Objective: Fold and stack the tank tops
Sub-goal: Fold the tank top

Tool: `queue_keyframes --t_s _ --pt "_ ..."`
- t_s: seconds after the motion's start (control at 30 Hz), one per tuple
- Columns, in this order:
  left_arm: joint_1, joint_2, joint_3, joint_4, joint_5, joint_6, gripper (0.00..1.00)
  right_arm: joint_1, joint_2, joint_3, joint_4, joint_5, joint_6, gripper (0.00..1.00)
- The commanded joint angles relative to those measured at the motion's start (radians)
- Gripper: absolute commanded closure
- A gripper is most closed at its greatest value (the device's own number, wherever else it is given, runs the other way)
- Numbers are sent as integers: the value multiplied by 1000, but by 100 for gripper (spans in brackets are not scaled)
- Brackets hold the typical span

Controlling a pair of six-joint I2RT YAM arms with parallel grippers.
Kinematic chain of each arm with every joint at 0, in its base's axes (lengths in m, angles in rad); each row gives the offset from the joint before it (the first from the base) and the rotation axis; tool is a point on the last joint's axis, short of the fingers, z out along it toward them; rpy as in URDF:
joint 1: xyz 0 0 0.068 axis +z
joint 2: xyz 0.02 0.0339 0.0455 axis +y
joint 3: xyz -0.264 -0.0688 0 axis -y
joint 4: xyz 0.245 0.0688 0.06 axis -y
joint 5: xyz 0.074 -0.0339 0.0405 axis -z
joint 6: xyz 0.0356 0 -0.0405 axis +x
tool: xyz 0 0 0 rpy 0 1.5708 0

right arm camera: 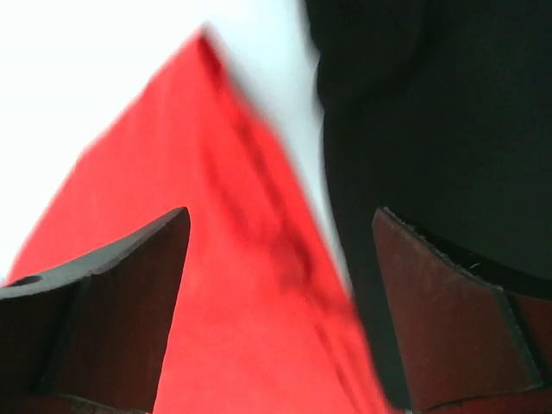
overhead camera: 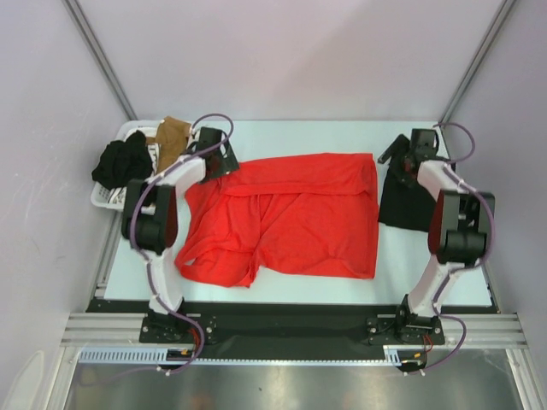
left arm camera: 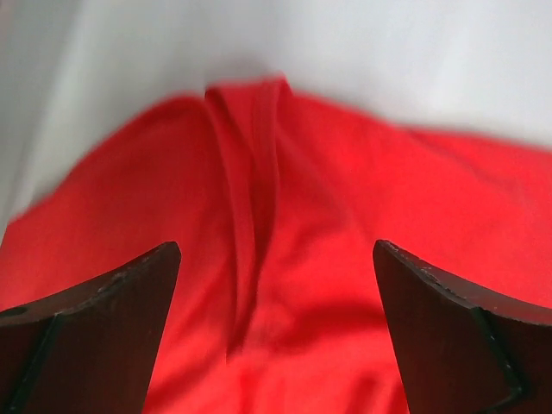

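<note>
A bright red tank top (overhead camera: 286,220) lies spread over the middle of the white table, its far edge folded over toward the front. A black tank top (overhead camera: 402,205) lies folded at the right, beside the red one's right edge. My left gripper (overhead camera: 222,162) hovers over the red top's far left corner. In the left wrist view it (left arm camera: 276,250) stands open above a fold of the red cloth (left arm camera: 259,198), holding nothing. My right gripper (overhead camera: 393,155) is at the far right corner. It (right arm camera: 280,216) is open over the red edge (right arm camera: 216,285) and the black cloth (right arm camera: 431,129).
A white plastic basket (overhead camera: 107,198) stands at the table's far left with a black garment (overhead camera: 120,162) and a tan one (overhead camera: 171,137) in it. Grey walls close in the back and sides. The arm bases sit on the dark rail at the near edge.
</note>
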Motion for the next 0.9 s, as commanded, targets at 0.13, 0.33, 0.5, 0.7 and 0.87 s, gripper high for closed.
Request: queue_keyframes --t_s 0.13,0.33,0.5,0.7,0.87 --pt "-130 -427 -317 30 -96 -37 0 110 -364 -246 -167 122 13 19" --pt "-176 -772 -673 3 -22 -161 0 188 -668 -522 -349 165 128 26" --pt "-180 -1002 -832 -51 50 -210 0 258 -865 -665 -492 124 191 27" --pt "-181 -1087 -976 -51 118 -273 0 436 -965 -746 -569 159 276 44" --pt "-170 -1002 -981 -69 79 -348 0 542 -902 -781 -566 166 342 41"
